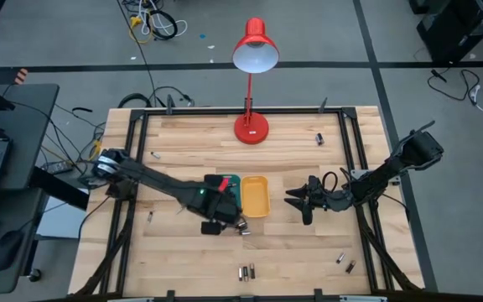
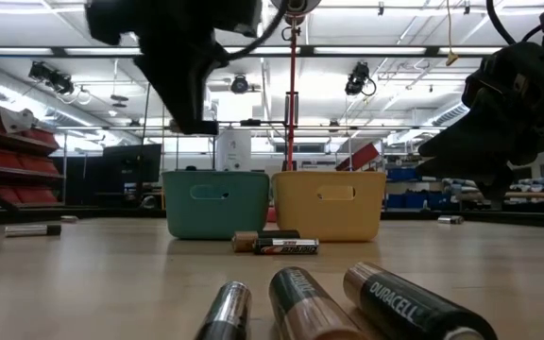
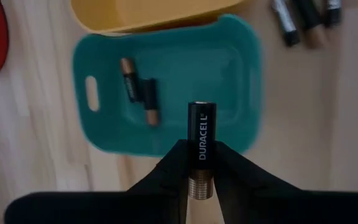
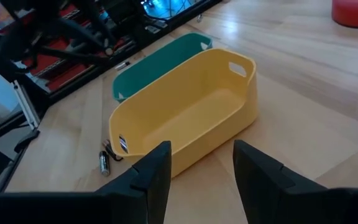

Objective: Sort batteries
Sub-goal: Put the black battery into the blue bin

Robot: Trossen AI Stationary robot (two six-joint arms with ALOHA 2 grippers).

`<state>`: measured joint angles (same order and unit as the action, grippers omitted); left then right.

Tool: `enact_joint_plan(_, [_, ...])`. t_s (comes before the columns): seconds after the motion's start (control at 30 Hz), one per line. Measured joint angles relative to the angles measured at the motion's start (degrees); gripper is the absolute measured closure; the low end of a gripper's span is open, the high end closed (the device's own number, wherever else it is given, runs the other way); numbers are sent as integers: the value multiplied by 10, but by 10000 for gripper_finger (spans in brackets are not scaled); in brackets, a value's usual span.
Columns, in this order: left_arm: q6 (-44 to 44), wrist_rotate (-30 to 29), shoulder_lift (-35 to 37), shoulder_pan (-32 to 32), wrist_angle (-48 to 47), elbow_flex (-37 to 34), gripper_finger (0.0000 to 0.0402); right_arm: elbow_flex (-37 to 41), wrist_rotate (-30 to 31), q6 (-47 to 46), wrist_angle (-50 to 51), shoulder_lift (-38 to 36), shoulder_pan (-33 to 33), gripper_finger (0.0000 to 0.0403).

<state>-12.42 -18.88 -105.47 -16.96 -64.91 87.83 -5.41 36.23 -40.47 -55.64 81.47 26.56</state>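
My left gripper (image 3: 199, 163) hangs over the teal tray (image 3: 166, 87), shut on a black Duracell battery (image 3: 202, 127). Two batteries (image 3: 138, 90) lie on the teal tray's floor. The yellow tray (image 1: 255, 195) stands against the teal tray's right side. In the high view my left gripper (image 1: 220, 207) covers most of the teal tray (image 1: 230, 179). My right gripper (image 4: 196, 163) waits open just right of the yellow tray (image 4: 185, 118), nothing between its fingers. Loose batteries lie on the table near the trays (image 1: 242, 226) and by the near edge (image 1: 246, 271). My left gripper pinches the battery between its two fingertips (image 3: 173, 165) near its copper-coloured end (image 3: 200, 180). The fingers come from above, pointing steeply down, and the battery lies along them with its black end toward the tray. It is lifted clear above the teal tray.
A red desk lamp (image 1: 251, 127) stands at the far middle of the table. Single batteries lie at the far right (image 1: 319, 138), left (image 1: 151, 216) and near right (image 1: 345, 262). Three big batteries (image 2: 300, 307) lie close to the low camera.
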Motion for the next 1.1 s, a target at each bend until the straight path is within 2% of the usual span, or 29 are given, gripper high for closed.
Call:
enact_joint_plan(0.17, [42, -2, 0, 45, 25, 0, 333, 0, 7, 1, 0, 0, -2, 244])
enact_joint_plan(0.33, [48, -1, 0, 77, 32, 0, 325, 0, 30, 5, 0, 0, -2, 244])
enact_joint_plan(0.63, [58, 1, 0, 80, 73, 0, 318, 0, 32, 2, 0, 0, -2, 245])
enact_joint_plan(0.83, [123, 16, 0, 89, 80, -1, 317, 0, 32, 0, 0, 0, 1, 253])
enact_joint_plan(0.93, [140, 45, 3, 105, 108, -24, 316, 0, 40, 1, 0, 0, 6, 254])
enact_joint_plan(1.1, [173, 83, 6, 117, 148, -92, 315, 0, 106, -3, -4, 0, 15, 247])
